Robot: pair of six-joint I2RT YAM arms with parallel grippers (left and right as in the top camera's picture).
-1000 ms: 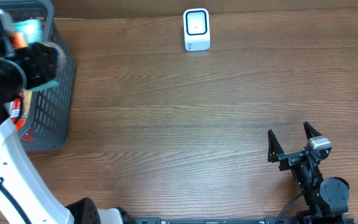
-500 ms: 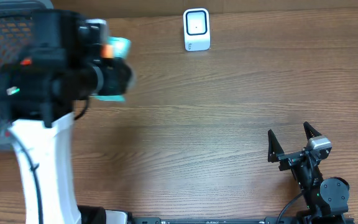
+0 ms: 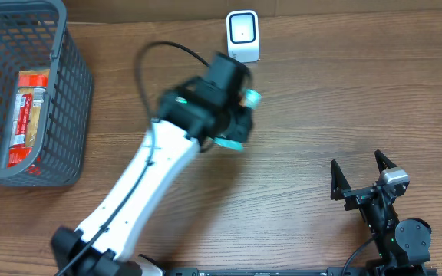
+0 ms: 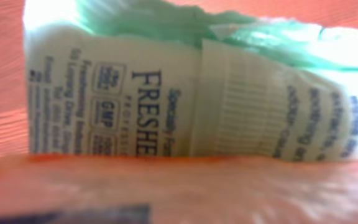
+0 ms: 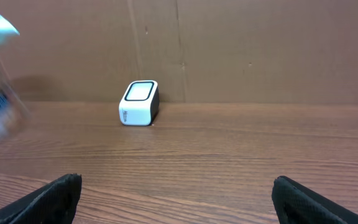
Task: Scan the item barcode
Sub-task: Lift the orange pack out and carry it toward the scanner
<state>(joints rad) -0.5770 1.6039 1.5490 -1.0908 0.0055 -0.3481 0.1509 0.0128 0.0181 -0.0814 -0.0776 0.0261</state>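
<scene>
Left claw [image 3: 239, 119] seemingly around packet [image 4: 135, 93]

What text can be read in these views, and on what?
"FRESHE" (cut off): on the white-green packet.
"GMP": boxed, same packet.
Remaining packet print: blurred, unreadable.
Marking on the scanner: too small.
Print on the red package in the basket: too small.

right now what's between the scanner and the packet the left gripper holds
Nothing: only bare table separates the scanner from the packet in the left gripper, as the overhead view shows.
</scene>
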